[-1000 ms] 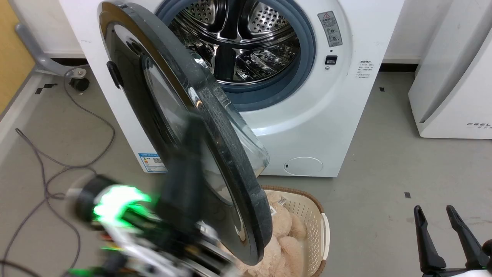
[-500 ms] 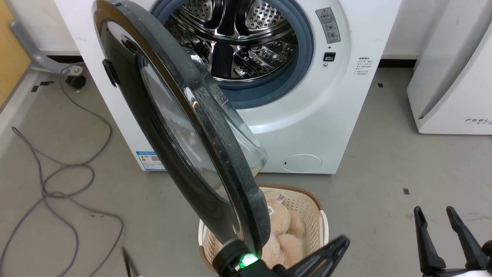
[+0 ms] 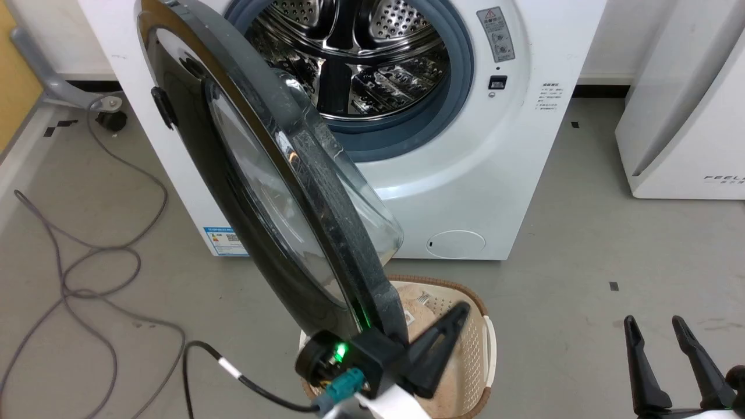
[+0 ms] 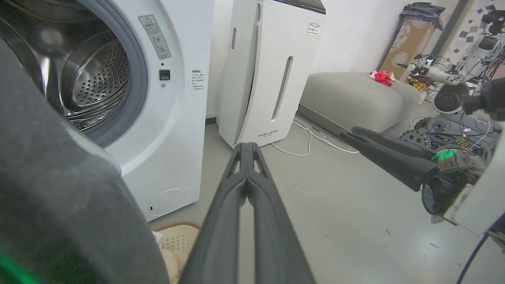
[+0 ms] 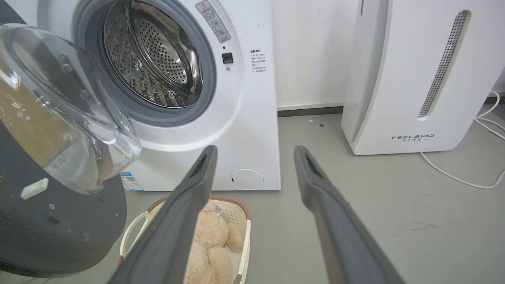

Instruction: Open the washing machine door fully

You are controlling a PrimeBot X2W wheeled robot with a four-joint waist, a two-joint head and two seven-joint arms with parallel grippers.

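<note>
Since half a second ago the left gripper (image 3: pixel 460 308) has swung its fingers from pointing right along the bottom edge of the head view to slanting up and right, tucked just under the lower rim of the washing machine door (image 3: pixel 273 192). A second ago that arm was a blur at the lower left, on the door's outer side. The door itself has hardly changed its angle.

In the left wrist view the two fingers lie pressed together with nothing between them. The door's dark rim is close on their left, but I cannot tell whether it touches them. The right gripper (image 3: pixel 653 323) sits at the lower right, fingers spread and empty, well apart from the door.

The door reaches from the upper left to the bottom centre, nearly edge-on, its glass bowl turned toward the steel drum (image 3: pixel 361 58). Below it a basket (image 3: pixel 486 337) holds a plush toy (image 5: pixel 209 236).

I judge the door roughly half open. It is unlatched and swung out, and what remains is pushing it leftward from its inner side until it stops.
</note>
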